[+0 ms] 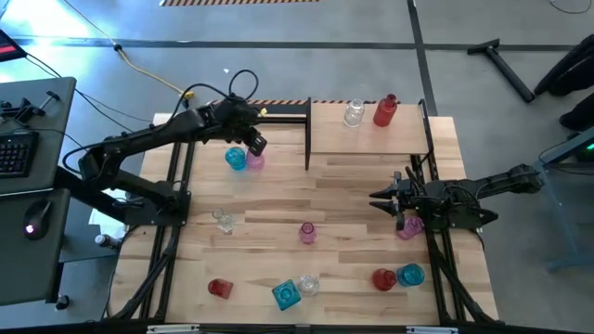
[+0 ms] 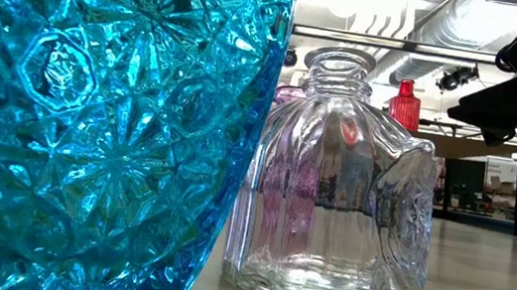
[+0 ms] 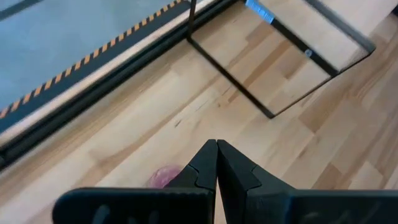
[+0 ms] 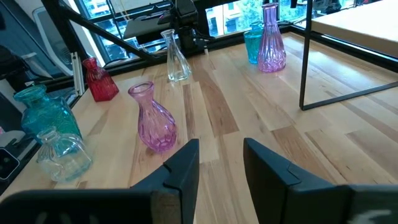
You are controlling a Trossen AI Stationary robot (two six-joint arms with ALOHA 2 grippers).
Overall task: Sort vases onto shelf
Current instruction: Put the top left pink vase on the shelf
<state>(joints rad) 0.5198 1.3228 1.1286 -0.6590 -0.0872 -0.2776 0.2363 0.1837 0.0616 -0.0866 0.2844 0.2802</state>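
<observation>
1. The right gripper (image 1: 379,199) sits just off the shelf's (image 1: 367,139) table-side edge, near its right post. It is narrowly parted and empty, with bare wood between its fingers in the right wrist view.
2. The round pink vase (image 4: 152,124) stands upright farther out from the shelf, ahead of that gap but off to one side. The right arm is nearer, so it likely needs a sideways correction.
3. The left gripper (image 1: 252,139), beyond the shelf's left end, is pinched shut on nothing, above the tall pink vase (image 1: 255,160) and teal vase (image 1: 236,158).
4. The high view shows the clear vase (image 1: 353,113) and red vase (image 1: 384,109) on the shelf.
</observation>
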